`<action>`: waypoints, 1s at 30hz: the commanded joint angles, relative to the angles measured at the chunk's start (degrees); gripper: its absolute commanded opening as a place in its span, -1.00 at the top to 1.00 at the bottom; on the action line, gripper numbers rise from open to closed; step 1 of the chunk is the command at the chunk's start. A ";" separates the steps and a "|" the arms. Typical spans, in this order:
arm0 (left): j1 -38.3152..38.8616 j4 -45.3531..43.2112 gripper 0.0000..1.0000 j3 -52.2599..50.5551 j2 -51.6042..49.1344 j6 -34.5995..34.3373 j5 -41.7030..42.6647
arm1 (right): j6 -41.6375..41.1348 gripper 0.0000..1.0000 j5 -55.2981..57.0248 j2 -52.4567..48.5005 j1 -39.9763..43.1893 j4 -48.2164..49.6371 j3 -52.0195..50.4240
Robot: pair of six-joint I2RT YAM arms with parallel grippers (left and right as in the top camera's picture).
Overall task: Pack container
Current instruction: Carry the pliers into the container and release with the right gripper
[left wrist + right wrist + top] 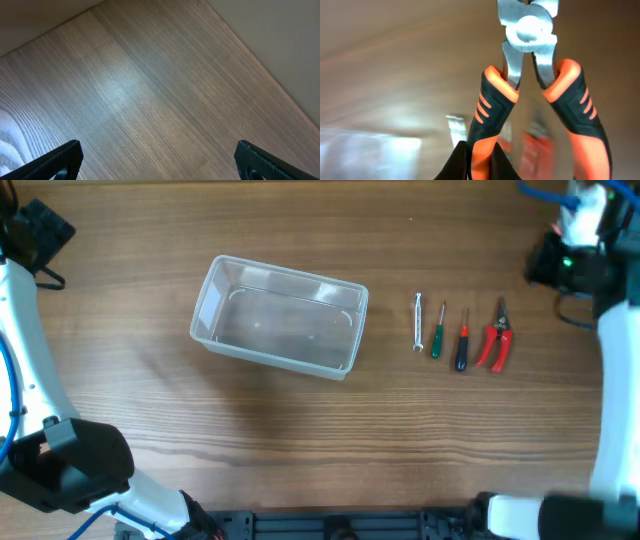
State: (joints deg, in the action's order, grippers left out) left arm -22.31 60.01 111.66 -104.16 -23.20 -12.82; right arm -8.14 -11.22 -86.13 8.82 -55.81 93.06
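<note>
Overhead: the container (pixel 280 320) sits empty, left of centre on the desk (pixel 300 430). The red pliers (pixel 495 340) and three slimmer tools (pixel 438 340) lie toward the right edge, so I judge nothing is packed yet.

Left wrist: my left end effector (pixel 159 161) gapes wide over bare desk.

Right wrist: the pliers fill the view, and I cannot tell the right end effector's (pixel 555 265) grip.

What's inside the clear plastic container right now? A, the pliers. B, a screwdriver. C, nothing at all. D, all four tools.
C: the container shows only wood grain through its floor, while the white tool, green screwdriver, red screwdriver and pliers lie on the table to its right.
</note>
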 commanded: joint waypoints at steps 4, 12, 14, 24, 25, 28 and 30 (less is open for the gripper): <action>-0.33 -0.13 -0.99 0.48 -0.33 0.48 -0.74 | 19.39 0.91 -11.87 2.34 -31.76 8.81 0.74; -0.33 -0.13 -0.99 0.48 -0.33 0.48 -0.74 | 44.61 0.91 -9.35 -18.25 -44.76 18.97 0.72; -0.33 -0.13 -1.00 0.48 -0.33 0.48 -0.74 | 49.83 0.91 -9.33 -24.44 -44.74 23.10 0.74; -0.33 -0.15 -1.00 0.48 -0.33 0.48 -0.74 | 56.15 0.91 -3.34 -39.65 -44.48 38.91 0.74; -0.33 -0.15 -0.99 0.48 -0.33 0.48 -0.74 | 56.04 0.91 -3.34 -40.11 -44.39 39.17 0.74; -0.33 -0.15 -1.00 0.48 -0.33 0.46 -0.74 | 54.58 0.91 -3.78 -40.59 -44.33 39.21 0.74; -0.33 -0.13 -1.00 0.48 -0.33 0.48 -0.74 | 53.05 0.37 -3.69 -40.59 -44.33 39.12 0.74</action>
State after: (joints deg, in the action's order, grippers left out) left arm -22.31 60.01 111.66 -104.16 -23.20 -12.84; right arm 46.61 -15.18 -126.56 -35.86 -17.47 93.25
